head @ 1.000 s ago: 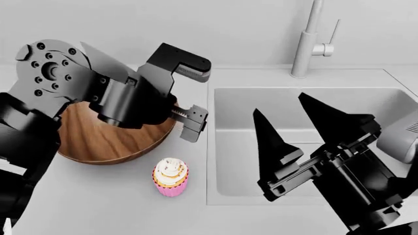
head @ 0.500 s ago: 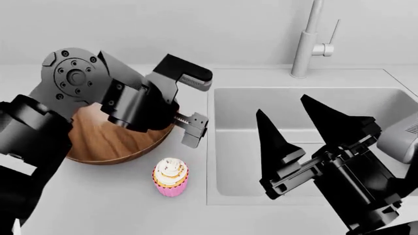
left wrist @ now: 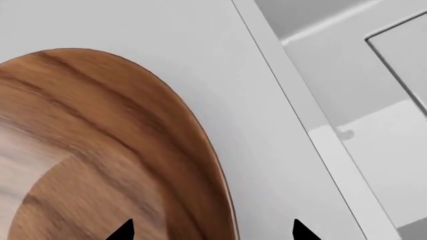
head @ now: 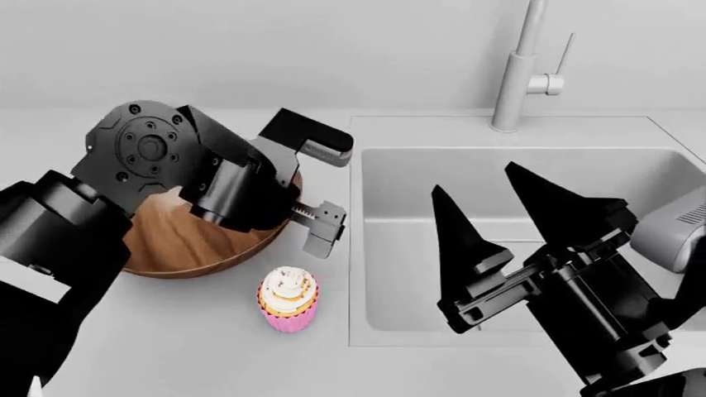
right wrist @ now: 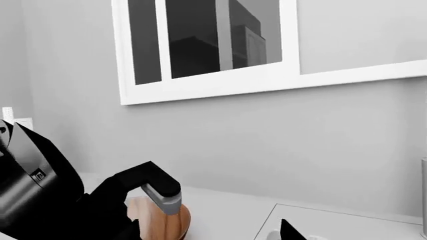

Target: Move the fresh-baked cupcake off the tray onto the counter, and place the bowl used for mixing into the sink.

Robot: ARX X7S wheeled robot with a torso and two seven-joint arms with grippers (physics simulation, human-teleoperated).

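The wooden bowl (head: 177,236) rests on the counter (head: 165,347) to the left of the sink (head: 408,198). My left gripper (left wrist: 212,234) is open and straddles the bowl's (left wrist: 100,150) right-hand rim, one tip over the wood and one over the counter. It holds nothing. In the head view my left arm (head: 237,194) hides much of the bowl. The cupcake (head: 289,299) stands upright on the counter, just in front of the bowl. Over the sink my right gripper (head: 474,178) is open and empty, fingers pointing up. The tray is out of view.
A tall faucet (head: 517,74) rises behind the sink at the back wall. The sink's left edge runs close beside the bowl and the cupcake. In the right wrist view there is a wall with a window (right wrist: 213,45) above the bowl (right wrist: 160,222).
My left arm has swung to the right and lowered over the bowl. The bowl, the cupcake and my right arm have barely moved.
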